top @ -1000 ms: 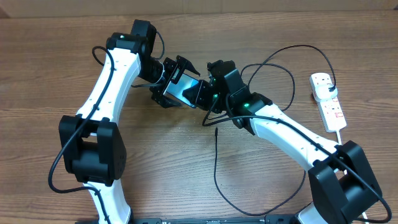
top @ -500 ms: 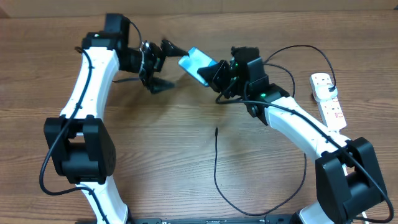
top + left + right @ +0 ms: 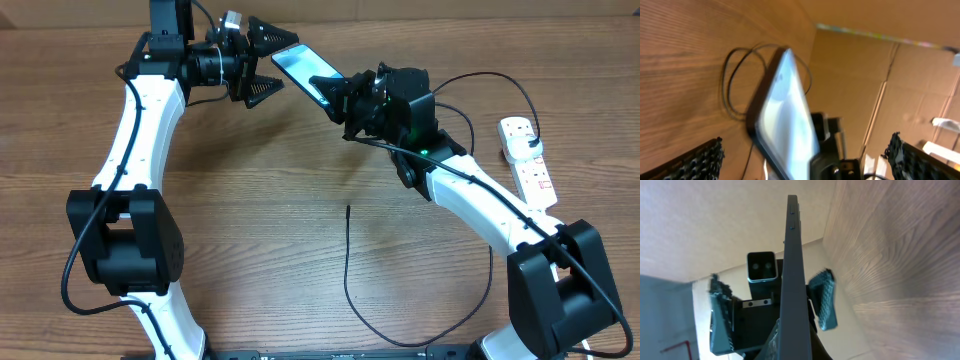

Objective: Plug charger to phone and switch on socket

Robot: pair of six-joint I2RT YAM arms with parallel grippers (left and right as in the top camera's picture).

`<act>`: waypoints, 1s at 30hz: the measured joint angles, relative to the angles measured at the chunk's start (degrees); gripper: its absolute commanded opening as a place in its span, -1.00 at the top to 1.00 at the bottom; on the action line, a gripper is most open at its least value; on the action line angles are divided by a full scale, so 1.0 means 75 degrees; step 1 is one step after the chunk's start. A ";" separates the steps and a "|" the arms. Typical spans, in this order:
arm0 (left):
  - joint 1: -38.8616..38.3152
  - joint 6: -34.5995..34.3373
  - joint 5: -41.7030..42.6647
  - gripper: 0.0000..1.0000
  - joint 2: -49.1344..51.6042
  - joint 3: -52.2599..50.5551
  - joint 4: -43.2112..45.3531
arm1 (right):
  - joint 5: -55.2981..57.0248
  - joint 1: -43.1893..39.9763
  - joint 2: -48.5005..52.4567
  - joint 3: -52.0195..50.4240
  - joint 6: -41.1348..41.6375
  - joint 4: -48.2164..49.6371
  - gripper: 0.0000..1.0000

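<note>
Clamping the phone [image 3: 303, 70] by one end, the right gripper [image 3: 343, 98] holds it tilted above the table [image 3: 250, 200] with the screen lit. Just left of the phone, the left gripper [image 3: 266, 60] stands with its jaws wide apart. It faces the phone's free end and seems not to touch it, though its wrist view is blurred. Nearer the camera's lower edge than the phone, the charger [image 3: 347, 262] lies loose on the wood with its small tip unplugged. The socket [image 3: 528, 165] sits well to the right of the phone.
</note>
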 measured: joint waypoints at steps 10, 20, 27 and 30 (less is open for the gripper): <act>-0.0023 -0.1201 -0.0256 -0.87 -0.0003 0.0000 0.0901 | 0.0044 0.0181 0.0003 0.0000 0.1075 0.0793 0.93; -0.0172 -0.1562 -0.0338 -0.33 -0.0003 0.0000 0.0871 | 0.0303 0.0597 0.0003 0.0000 0.1061 0.0947 0.93; -0.0172 -0.1606 -0.0423 0.35 -0.0003 0.0000 0.0874 | 0.0458 0.0662 0.0003 0.0000 0.1055 0.0970 0.93; -0.0172 -0.1609 -0.0458 0.52 -0.0003 0.0000 0.0871 | 0.0519 0.0685 0.0003 0.0000 0.1058 0.0970 0.93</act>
